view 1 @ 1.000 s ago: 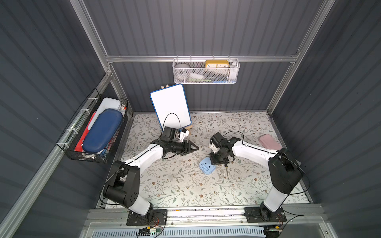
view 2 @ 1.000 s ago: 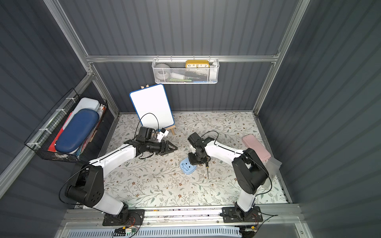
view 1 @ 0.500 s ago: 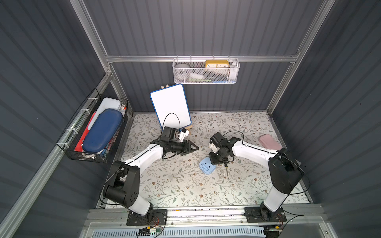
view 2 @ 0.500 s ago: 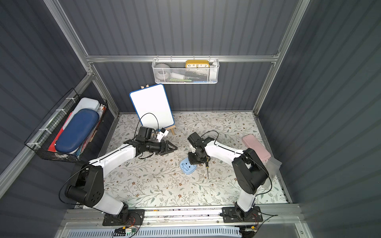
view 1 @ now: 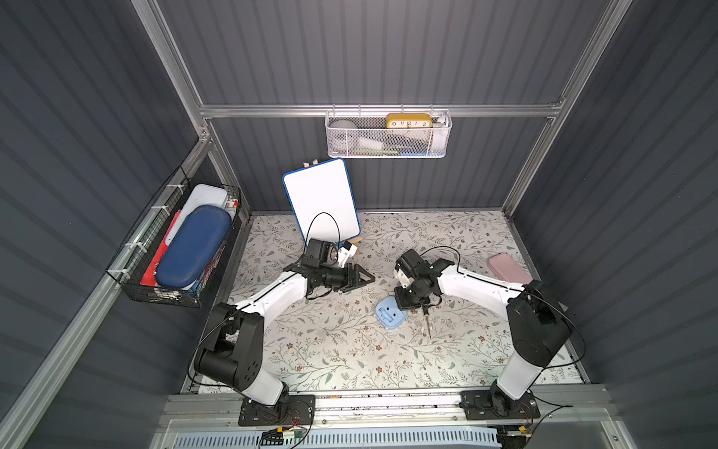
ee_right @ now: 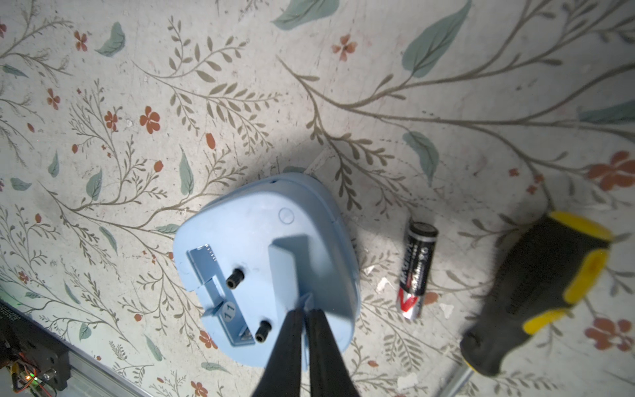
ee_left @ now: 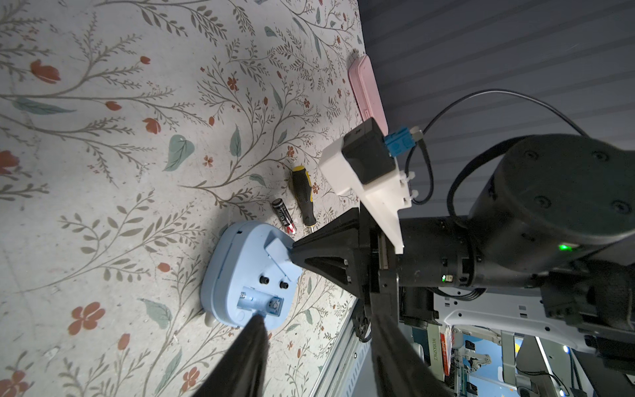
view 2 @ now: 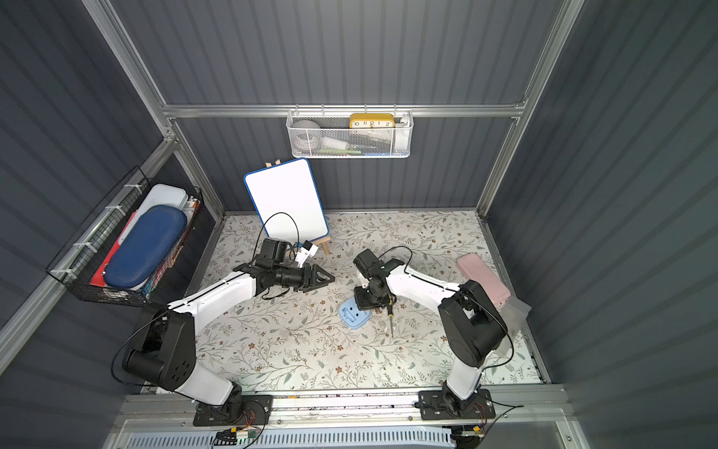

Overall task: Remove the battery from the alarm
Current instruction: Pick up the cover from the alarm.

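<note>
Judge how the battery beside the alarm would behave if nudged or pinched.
The battery lies on its side, a smooth cylinder, so a sideways nudge would probably roll it toward the alarm or the screwdriver. It looks rigid; its glossy wrap may slip when pinched.

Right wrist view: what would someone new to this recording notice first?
The light-blue alarm lies face down on the floral mat, its battery slot open and empty. The battery lies loose on the mat between the alarm and the black-and-yellow screwdriver, touching neither. The right gripper pinches a raised blue flap on the alarm's back.
</note>
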